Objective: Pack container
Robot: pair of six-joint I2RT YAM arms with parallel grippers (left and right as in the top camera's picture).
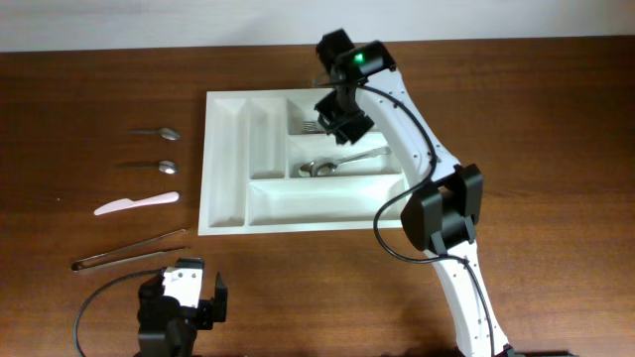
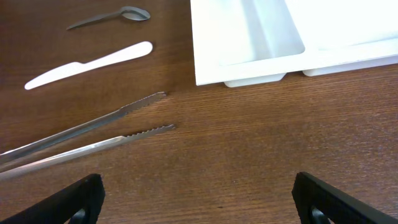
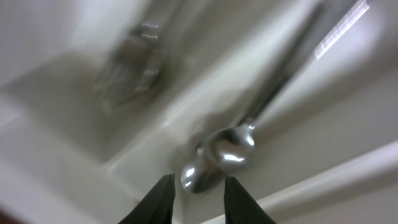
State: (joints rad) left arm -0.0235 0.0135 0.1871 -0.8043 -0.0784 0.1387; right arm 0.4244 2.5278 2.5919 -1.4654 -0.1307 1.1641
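Steel tongs (image 2: 93,146) lie just far-left of the wide-spread left gripper (image 2: 199,186), axis left-right; right gripper (image 3: 198,196) narrowly parted, seemingly empty, over container (image 1: 228,149)

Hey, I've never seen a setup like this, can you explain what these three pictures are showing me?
Two robot arms work at a wooden table. One picture looks down from above; the other two come from cameras on each arm's wrist. The white cutlery tray is being packed: forks and spoons lie in it. Beside it on the table wait two spoons, a white knife and metal tongs. The right arm hangs over the tray's spoons, jaws slightly apart, holding nothing. The left arm rests near the tongs, jaws wide open, empty.
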